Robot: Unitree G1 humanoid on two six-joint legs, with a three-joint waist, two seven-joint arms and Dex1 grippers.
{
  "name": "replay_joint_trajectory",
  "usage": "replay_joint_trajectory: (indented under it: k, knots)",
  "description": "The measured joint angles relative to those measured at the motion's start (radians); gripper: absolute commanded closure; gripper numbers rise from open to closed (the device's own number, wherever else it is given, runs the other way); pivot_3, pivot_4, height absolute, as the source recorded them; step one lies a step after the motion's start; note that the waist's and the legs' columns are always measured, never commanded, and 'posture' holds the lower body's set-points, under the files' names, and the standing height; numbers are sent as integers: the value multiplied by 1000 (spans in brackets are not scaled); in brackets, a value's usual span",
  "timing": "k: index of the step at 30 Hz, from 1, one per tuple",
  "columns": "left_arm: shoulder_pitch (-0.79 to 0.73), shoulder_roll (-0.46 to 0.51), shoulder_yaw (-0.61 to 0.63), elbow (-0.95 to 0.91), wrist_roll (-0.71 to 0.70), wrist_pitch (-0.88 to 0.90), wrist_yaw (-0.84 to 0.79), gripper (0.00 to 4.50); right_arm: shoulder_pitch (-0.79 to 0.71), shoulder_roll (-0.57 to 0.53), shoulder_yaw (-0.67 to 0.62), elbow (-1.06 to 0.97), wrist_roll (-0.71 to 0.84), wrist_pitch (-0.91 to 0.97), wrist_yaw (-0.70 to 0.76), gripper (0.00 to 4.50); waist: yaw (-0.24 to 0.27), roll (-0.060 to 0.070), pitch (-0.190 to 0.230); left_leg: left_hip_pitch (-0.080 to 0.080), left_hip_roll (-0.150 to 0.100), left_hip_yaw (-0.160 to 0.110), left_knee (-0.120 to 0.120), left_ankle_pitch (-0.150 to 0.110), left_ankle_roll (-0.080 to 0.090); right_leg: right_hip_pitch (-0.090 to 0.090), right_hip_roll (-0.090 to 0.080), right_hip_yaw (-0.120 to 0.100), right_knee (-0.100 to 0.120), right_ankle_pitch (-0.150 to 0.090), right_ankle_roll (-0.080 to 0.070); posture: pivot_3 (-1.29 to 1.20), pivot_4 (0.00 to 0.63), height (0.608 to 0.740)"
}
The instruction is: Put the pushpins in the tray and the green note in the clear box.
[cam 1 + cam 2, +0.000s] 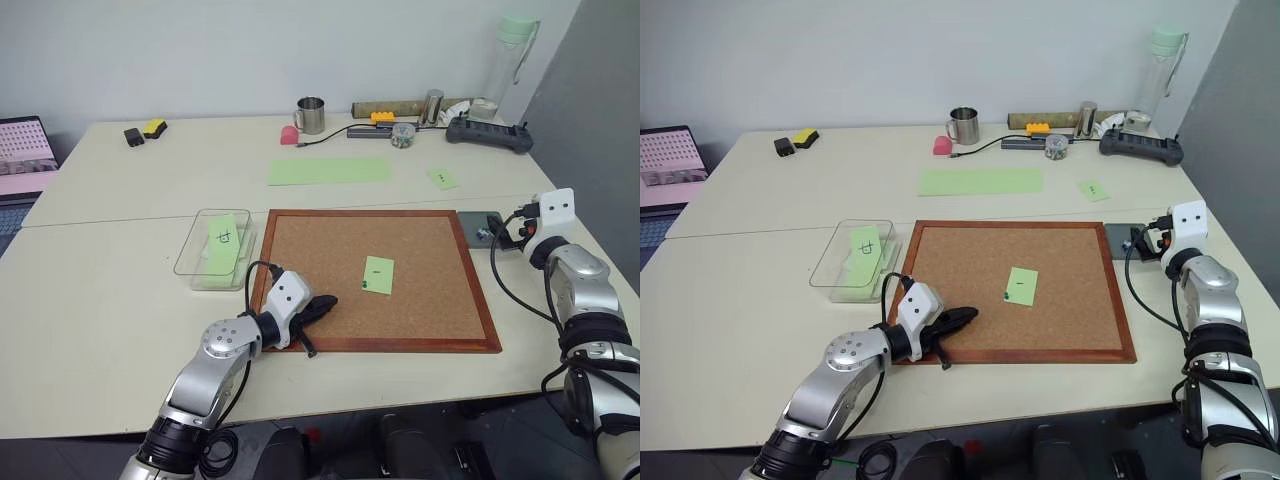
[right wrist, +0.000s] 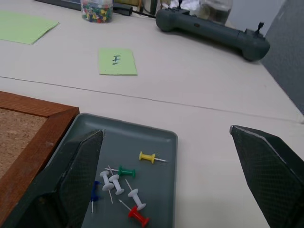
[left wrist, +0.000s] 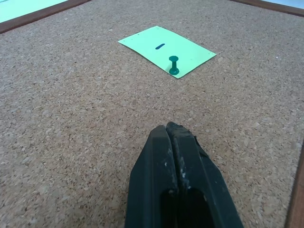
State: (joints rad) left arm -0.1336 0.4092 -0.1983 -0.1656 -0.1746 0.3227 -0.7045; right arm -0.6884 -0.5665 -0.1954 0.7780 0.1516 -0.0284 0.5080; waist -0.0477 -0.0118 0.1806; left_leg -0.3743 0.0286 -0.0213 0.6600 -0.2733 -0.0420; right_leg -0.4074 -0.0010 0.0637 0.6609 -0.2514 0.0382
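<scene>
While the right gripper [image 2: 166, 175] gapes empty, left fingers [image 3: 178, 180] press together.

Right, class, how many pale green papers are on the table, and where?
4: a long strip beyond the corkboard, a small note right of it, the green note on the corkboard, a marked note in the clear box, perhaps hiding others.

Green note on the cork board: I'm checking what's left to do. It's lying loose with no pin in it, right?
Not quite. The green note is on the cork board, but a dark green pushpin stands in its corner, as the left wrist view shows.
</scene>
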Motion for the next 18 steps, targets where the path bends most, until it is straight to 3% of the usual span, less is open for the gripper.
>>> replay_joint_trajectory:
  k: [4, 7, 12, 18]
  knots:
    - [4, 2, 6, -8, 0, 5, 4, 4500, 85, 52, 54, -269, 105, 62, 185, 33, -3, 0, 0, 0, 1, -2, 0, 0, 0, 0, 1, 0, 0, 0, 0, 0, 150, 740]
    - [4, 1, 4, -14, -1, 13, 7, 4500, 203, 69, 174, -526, 153, 161, 324, 33, -2, 0, 0, 0, 1, -3, 0, 0, 0, 0, 0, -1, 0, 0, 0, 0, 150, 740]
    - [5, 1, 7, -16, -1, 18, 10, 4500, 292, 100, 269, -716, 190, 286, 374, 33, -1, 0, 0, 0, 0, -2, 1, 0, 0, 0, 0, -1, 0, 0, 1, 0, 150, 740]
    - [4, 2, 7, -16, -1, 19, 12, 4500, 315, 162, 376, -775, 144, 319, 356, 33, 0, -1, 0, 0, 0, -2, 0, 0, 0, 0, 0, -2, 0, 0, 1, 0, 150, 740]
